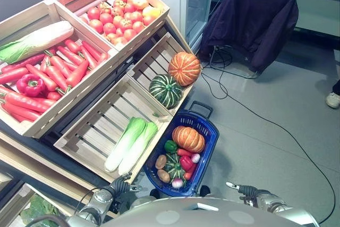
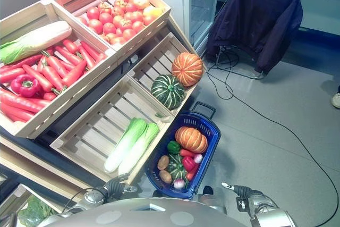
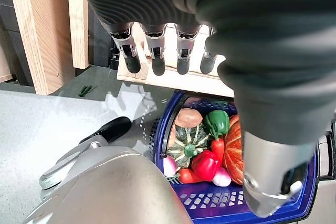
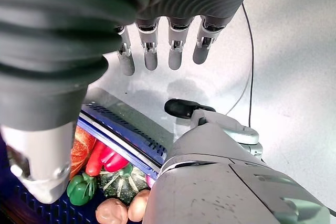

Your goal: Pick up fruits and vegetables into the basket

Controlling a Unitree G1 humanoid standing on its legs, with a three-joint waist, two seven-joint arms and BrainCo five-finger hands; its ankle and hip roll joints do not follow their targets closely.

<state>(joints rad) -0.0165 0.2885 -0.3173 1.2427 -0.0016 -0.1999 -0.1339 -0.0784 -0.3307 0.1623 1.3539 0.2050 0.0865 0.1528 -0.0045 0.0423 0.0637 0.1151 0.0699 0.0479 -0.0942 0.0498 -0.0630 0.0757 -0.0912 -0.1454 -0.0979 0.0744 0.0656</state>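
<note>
A blue basket [image 1: 208, 127] stands on the floor below the crates and holds an orange pumpkin [image 1: 188, 138], a small green squash [image 1: 173, 166], a green pepper [image 1: 170, 145], red peppers [image 1: 186, 162], potatoes [image 1: 161, 161] and radishes. My left hand [image 1: 120, 186] hangs low at the basket's near left, its fingers [image 3: 156, 52] straight and empty. My right hand [image 1: 245, 190] hangs at the basket's near right, its fingers [image 4: 175, 51] also straight and holding nothing. On the shelf, an orange pumpkin [image 1: 184, 68] and a green squash [image 1: 165, 91] share a crate; two bok choy [image 1: 130, 144] lie in the lower crate.
The upper crates hold tomatoes [image 1: 116, 18], long red chili peppers, a red pepper [image 1: 31, 84] and a napa cabbage [image 1: 36, 41]. A chair draped in dark cloth [image 1: 249, 22] stands at the back right. A person's shoe [image 1: 333, 99] shows at the right edge.
</note>
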